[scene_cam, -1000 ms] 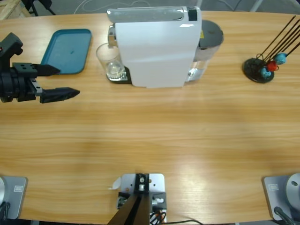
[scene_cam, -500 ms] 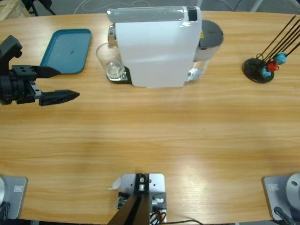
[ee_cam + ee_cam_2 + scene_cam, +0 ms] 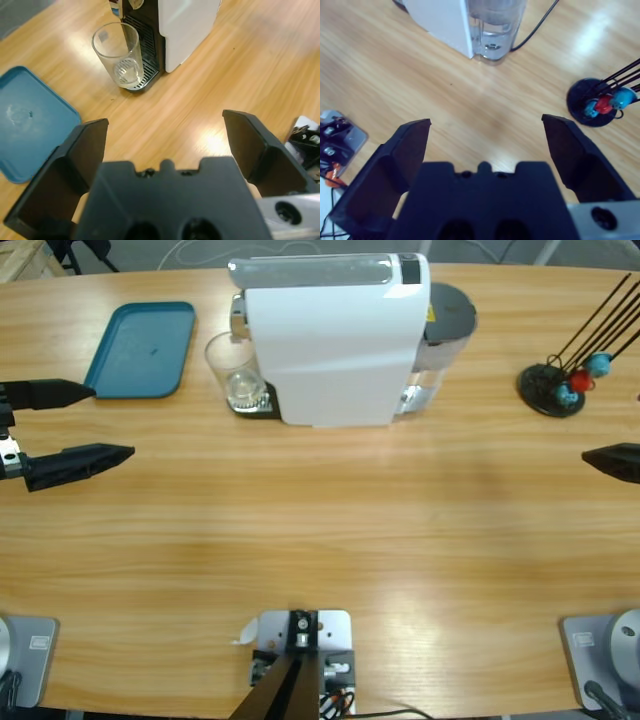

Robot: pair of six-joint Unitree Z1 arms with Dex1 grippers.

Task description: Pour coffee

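A clear glass tumbler [image 3: 232,375] [image 3: 122,60] stands on the drip tray of the white coffee machine [image 3: 330,340] [image 3: 187,22], under its spout. The glass looks clear and no coffee is in view. My left gripper [image 3: 114,422] [image 3: 165,119] is open at the table's left edge, well short of the glass, with nothing between its jaws. My right gripper [image 3: 486,120] is open and empty too, over bare wood. In the high view only one of its fingertips [image 3: 606,458] shows, at the right edge. The machine's water tank [image 3: 492,25] lies beyond the right gripper.
A teal tray [image 3: 140,350] [image 3: 25,125] lies at the back left, beside the glass. A black stand with thin rods and blue and red beads [image 3: 555,385] [image 3: 595,102] sits at the back right. A black cable [image 3: 535,27] runs from the machine.
My left gripper has drawn back toward the left edge and its jaws have stayed wide open. A jaw tip of the right gripper has come in at the right edge.
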